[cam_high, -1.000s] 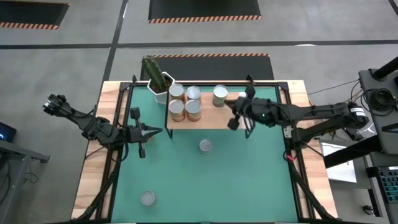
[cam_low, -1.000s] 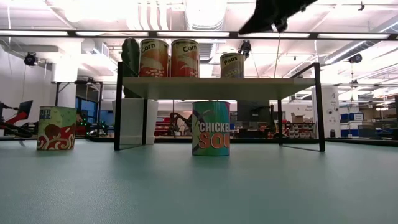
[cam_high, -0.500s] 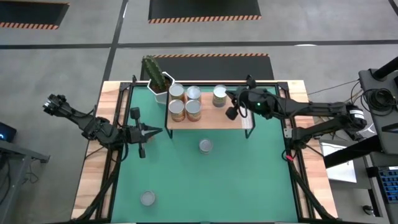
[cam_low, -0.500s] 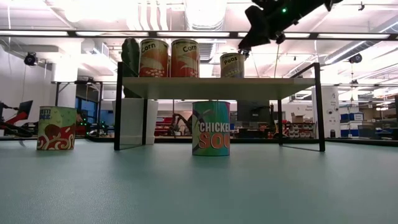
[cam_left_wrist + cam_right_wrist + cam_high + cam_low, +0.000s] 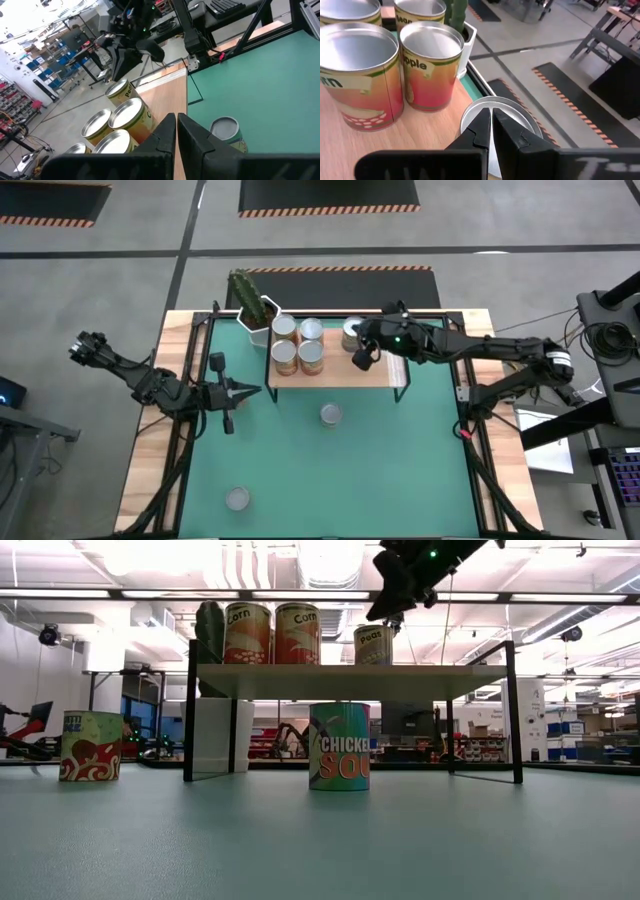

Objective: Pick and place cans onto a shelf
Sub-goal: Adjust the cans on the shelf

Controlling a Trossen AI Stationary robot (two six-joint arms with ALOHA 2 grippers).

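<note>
Left tool (image 5: 248, 391): clenched, grasping nothing, parked over the green mat (image 5: 400, 470) at the left of the desk (image 5: 150, 470), just left of the shelf (image 5: 345, 372). In its wrist view the two dark fingers (image 5: 162, 135) meet tip to tip.

Loose can, near left corner of the mat (image 5: 237, 499); in the low view it stands at far left with a red-and-green label (image 5: 91, 745).

Cactus pot (image 5: 257, 320): white, at the far left corner of the shelf, on the mat.

Shelf: light-wood top on black frame, at the far middle of the desk. Four cans (image 5: 297, 344) stand on its left end in a tight two-by-two cluster, upright; two front labels read "Corn" (image 5: 272, 633).

Soup can (image 5: 330, 415): upright on the mat, just near of the shelf's front edge, near its middle.

Peas can (image 5: 351, 333): upright on the shelf, right of the cluster and apart from it.

Right tool (image 5: 362, 358): clenched, grasping nothing, held above the shelf just right of the peas can. Its wrist view shows the closed fingers (image 5: 485, 131) over that can's silvery lid (image 5: 510, 112).
</note>
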